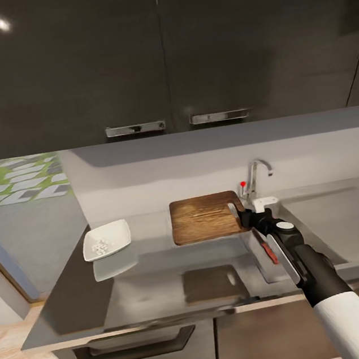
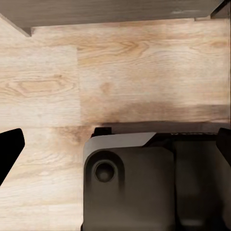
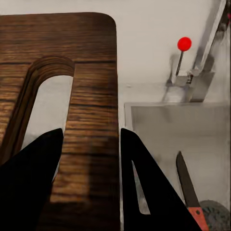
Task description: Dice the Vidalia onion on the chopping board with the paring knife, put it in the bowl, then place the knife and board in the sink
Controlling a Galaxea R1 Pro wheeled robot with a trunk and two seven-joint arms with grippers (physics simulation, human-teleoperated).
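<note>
The dark-brown chopping board (image 1: 205, 217) (image 3: 91, 91) is held up above the grey countertop (image 1: 151, 263), left of the sink (image 1: 325, 239). My right gripper (image 1: 237, 212) (image 3: 90, 144) is shut on the board's strip between the oval handle hole and the edge nearest the sink. The paring knife (image 1: 268, 251) (image 3: 188, 190), with a red handle and a dark blade, lies in the sink basin beside the round drain (image 3: 216, 214). The white bowl (image 1: 106, 239) sits at the counter's left and holds pale diced onion (image 1: 100, 247). My left gripper (image 2: 115, 147) hangs open over wooden floor.
The chrome tap (image 1: 257, 177) with its red knob (image 3: 184, 44) stands behind the basin, just right of the board. Dark wall cabinets (image 1: 162, 56) hang above the counter. The counter ends left of the bowl. My own dark base (image 2: 144, 187) shows under the left gripper.
</note>
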